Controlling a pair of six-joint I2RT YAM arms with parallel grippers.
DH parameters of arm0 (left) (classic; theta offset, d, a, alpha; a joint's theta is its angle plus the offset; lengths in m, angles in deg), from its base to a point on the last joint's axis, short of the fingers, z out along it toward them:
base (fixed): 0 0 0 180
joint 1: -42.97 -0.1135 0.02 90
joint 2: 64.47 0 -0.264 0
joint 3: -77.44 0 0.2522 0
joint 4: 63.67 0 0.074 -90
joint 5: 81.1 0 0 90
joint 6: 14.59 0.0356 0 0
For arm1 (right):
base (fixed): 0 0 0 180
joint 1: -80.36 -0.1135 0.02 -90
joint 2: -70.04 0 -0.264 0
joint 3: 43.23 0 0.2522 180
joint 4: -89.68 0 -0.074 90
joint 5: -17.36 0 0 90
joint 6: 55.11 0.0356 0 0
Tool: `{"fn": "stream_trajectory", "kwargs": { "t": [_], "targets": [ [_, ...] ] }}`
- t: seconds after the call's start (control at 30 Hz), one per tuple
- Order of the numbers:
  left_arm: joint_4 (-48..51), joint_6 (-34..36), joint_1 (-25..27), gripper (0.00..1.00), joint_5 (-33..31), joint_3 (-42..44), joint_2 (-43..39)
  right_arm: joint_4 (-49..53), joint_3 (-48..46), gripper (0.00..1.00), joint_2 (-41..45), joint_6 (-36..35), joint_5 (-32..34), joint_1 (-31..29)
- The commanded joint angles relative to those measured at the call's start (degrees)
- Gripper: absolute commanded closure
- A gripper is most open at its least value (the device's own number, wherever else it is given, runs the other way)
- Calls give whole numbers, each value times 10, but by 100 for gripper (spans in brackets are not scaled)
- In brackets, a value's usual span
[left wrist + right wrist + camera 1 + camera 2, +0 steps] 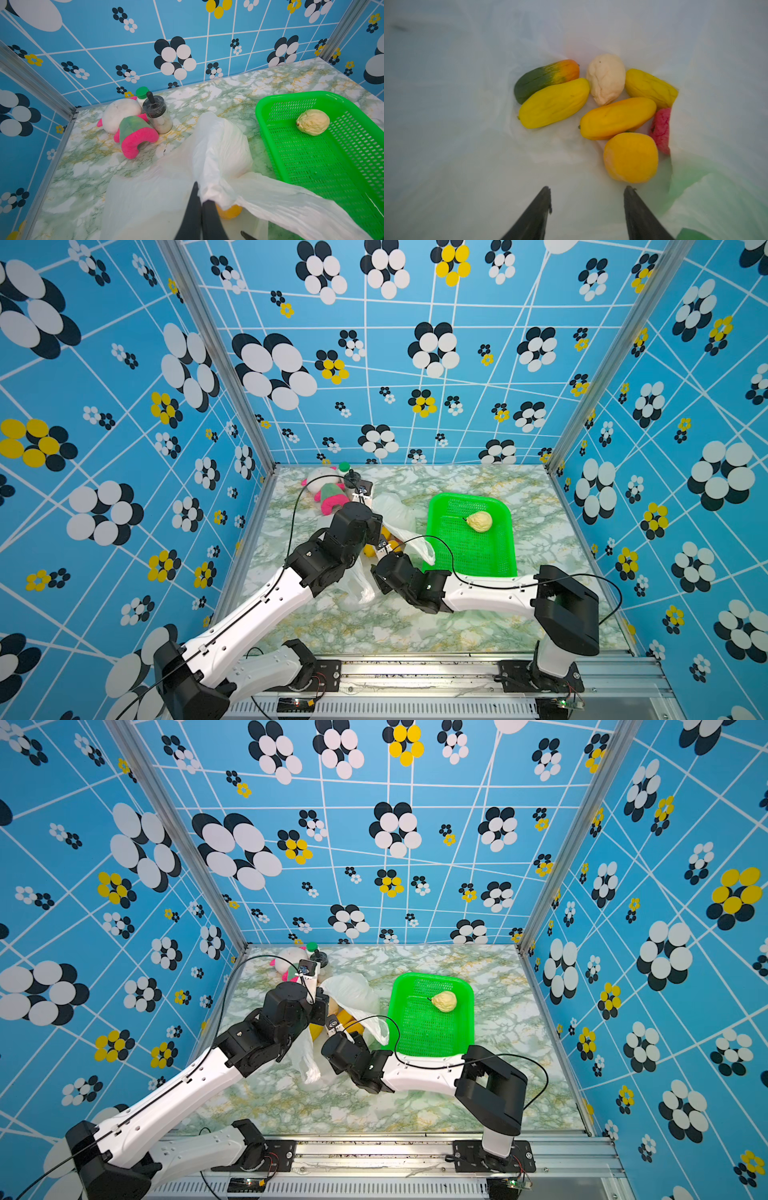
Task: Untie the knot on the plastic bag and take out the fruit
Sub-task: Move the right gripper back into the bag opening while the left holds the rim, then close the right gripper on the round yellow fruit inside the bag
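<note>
The plastic bag (220, 143) is pinched by shut L hand (200, 194); film may be caught instead of fruit (617, 118) by part-open, empty R hand (587, 188), & grip lost.

Green mesh basket (473, 556) sits flat on the marble-print table (374, 626). Plush (133, 133), pink, green and white, lies on its side well to the left of the basket, toward the back corner. Clear jar (158, 118) with a black lid stands upright, touching the plush on its basket side. Green-capped bottle (142, 93) stands just behind the jar, farther back than the basket. Walls (374, 364) are blue with a flower print.
</note>
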Motion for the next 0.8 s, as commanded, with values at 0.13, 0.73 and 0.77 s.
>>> {"fn": "stream_trajectory", "kwargs": {
  "t": [0.13,0.73,0.77],
  "targets": [
    [4,-16,-5,100,0,1,-19,69,52,21,-52,40,34,37],
    [-7,-5,-6,100,-16,19,-28,118,138,27,-170,71,-50,90],
    [-8,-4,-6,100,-15,19,-27,124,140,33,-170,70,-50,90]
  ]
}}
